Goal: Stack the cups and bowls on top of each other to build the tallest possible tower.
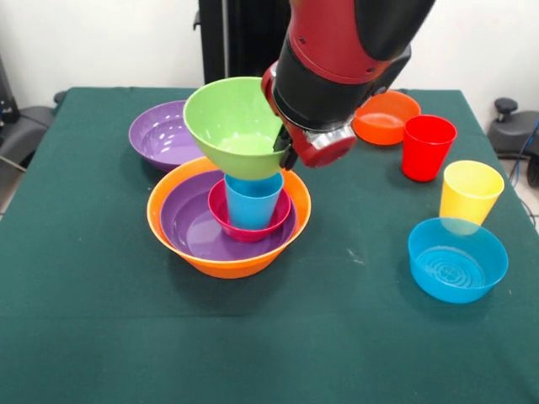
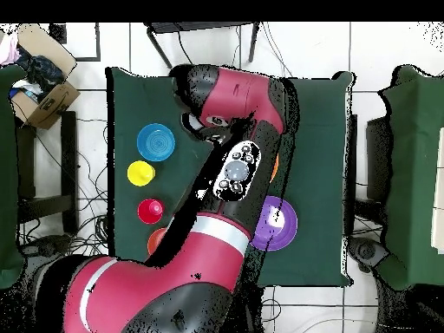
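Jaws of the gripper are clamped on the rim of the lime green bowl, which hangs tilted in the air with its mouth turned toward the camera across the table. Directly below the held bowl stands the tower: the large orange bowl at the bottom, a purple bowl nested in it, the small pink-red bowl inside that, and the blue cup upright in the middle, its rim just under the green bowl's underside. Beyond the jaws on the green bowl's side, a second purple bowl sits on the green table, touching the tower's orange rim or very nearly. On the jaws' other side lie the small orange bowl, the red cup, the yellow cup and the small blue bowl, all well apart from the tower. From overhead the arm covers the tower and the gripper.
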You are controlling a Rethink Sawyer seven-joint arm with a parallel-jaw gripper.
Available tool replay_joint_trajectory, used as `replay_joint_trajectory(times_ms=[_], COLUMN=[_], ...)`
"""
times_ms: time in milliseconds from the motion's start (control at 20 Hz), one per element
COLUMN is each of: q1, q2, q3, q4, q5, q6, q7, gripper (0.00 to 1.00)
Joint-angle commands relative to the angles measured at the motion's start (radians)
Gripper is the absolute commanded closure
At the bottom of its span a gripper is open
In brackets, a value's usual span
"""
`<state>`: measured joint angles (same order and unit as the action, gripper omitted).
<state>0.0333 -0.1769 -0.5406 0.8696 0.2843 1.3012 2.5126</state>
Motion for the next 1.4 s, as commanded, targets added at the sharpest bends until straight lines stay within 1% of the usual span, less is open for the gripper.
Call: replay_joint_trajectory(times_ms=[50, 300, 400, 850, 1100, 1400], q1=[0.004, 0.001, -0.002, 0.010, 0.009, 0.010], q2=[-0.028, -0.019, -0.010, -0.010, 0.000, 0.004], q3=[0.122, 0.119, 0.119, 0.122, 0.127, 0.127], q4=[0.093, 0.076, 0.065, 0.078, 0.078, 0.070], q5=[-0.064, -0.067, -0.064, -0.052, -0.047, -0.043], q6=[-0.060, -0.076, -0.097, -0.126, -0.136, -0.122], q7=[-0.079, -0.070, -0.058, -0.028, -0.023, -0.017], gripper=[1.00, 1.00, 1.00, 1.00, 1.00, 1.00])
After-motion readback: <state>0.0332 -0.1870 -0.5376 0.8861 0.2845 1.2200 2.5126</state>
